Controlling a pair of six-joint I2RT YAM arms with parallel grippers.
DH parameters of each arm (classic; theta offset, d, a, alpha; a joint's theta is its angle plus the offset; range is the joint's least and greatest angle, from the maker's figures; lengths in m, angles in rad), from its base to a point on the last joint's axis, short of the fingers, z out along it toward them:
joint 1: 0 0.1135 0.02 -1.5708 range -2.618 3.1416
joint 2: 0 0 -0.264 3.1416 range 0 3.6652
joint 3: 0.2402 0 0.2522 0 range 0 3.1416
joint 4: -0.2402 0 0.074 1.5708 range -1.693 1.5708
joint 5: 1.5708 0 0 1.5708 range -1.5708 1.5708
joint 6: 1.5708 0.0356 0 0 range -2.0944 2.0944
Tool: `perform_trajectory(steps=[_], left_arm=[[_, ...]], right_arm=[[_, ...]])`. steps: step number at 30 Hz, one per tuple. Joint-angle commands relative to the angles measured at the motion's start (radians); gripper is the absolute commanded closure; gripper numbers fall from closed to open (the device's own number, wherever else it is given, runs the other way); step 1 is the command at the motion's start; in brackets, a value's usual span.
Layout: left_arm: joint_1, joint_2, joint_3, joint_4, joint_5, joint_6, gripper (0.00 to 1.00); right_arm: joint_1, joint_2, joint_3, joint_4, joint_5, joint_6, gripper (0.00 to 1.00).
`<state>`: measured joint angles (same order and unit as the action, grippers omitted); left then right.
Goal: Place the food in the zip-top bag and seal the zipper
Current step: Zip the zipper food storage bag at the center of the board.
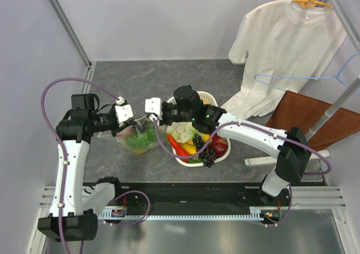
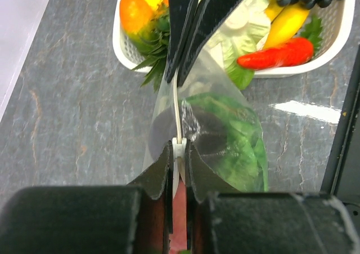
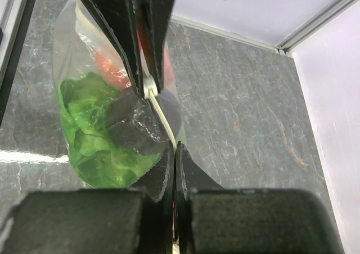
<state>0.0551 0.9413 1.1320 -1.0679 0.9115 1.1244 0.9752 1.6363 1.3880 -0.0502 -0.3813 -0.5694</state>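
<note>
The left claw [image 1: 125, 112] and the right claw [image 1: 153, 107] face each other well above the tabletop [image 1: 129, 79], each closed narrow and pinching the zipper [image 2: 176, 105] of the bag [image 1: 138, 140]. The bag hangs below them, just left of the white basket [image 1: 212, 99]. Whether its bottom rests on the tabletop I cannot tell. Green lettuce [image 2: 236, 136] fills the lower part of the bag, with something reddish [image 3: 107, 67] higher up. A red pepper [image 2: 275, 54], grapes [image 1: 203, 152] and yellow pieces lie in the basket, so the filling looks partial, yet the step in hand appears to be the sealing. Between the 2 claws the strip reads as 1 thin pale line, so its halves seem to lie together, though whether they have locked cannot be seen. To do this well, 1 claw should act as the anchor while the other slides along the strip with firm, even pressure, keeping the line taut and straight so the 2 halves meet squarely. The pull should stay gentle, since the film is floppy and could slip from a pinch or pucker. The lettuce sits below the mouth, but a leaf caught in the strip would likely leave a gap.
</note>
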Motion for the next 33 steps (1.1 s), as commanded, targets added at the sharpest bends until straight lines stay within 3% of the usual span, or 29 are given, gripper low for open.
perform_trajectory(steps=[1,13,33], left_arm=[[0.049,-0.01,0.003,-0.006,-0.12,-0.012,0.98],[0.126,-0.029,0.009,0.005,-0.194,0.002,0.98],[0.135,-0.068,-0.008,0.12,-0.572,-0.077,0.98]], right_arm=[[-0.069,-0.039,-0.015,0.044,0.028,0.003,1.0],[-0.135,-0.047,-0.075,0.141,0.084,-0.021,1.0],[-0.158,0.045,-0.018,0.262,0.223,-0.015,1.0]])
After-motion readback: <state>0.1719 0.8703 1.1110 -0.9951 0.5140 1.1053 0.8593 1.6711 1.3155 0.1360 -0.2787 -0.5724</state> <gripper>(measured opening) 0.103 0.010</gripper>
